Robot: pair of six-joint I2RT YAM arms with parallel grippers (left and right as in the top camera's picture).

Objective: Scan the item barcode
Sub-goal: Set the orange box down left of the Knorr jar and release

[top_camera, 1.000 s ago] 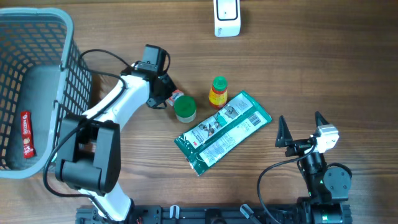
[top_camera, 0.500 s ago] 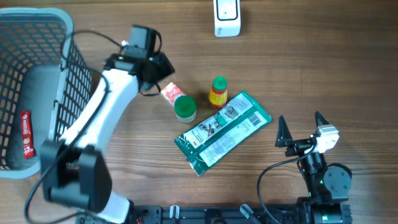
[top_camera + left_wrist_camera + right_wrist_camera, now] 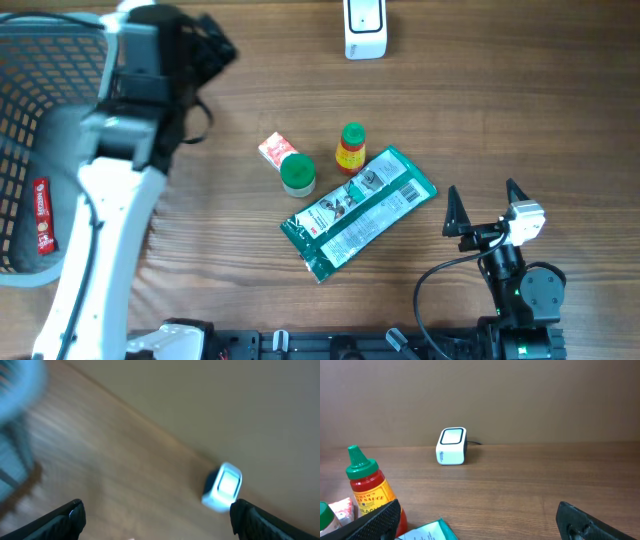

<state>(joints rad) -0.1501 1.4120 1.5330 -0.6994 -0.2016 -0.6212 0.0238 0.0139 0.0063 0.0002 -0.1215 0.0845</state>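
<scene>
Here, the small red-and-white packet [image 3: 274, 149] lies flat beside a green-capped jar [image 3: 297, 175].

Overhead looks straight down; both wrist cameras face toward twelve o'clock, all sharing the white box-shaped scanner [image 3: 452, 446].

Ahead of my black right gripper [image 3: 483, 190]: white scanner [image 3: 365, 28], red sauce bottle [image 3: 350, 150] with green cap, green-white packet [image 3: 358, 215]. Table [image 3: 500, 100] is brown wood-grain, basket [image 3: 50, 70] is grey.
</scene>
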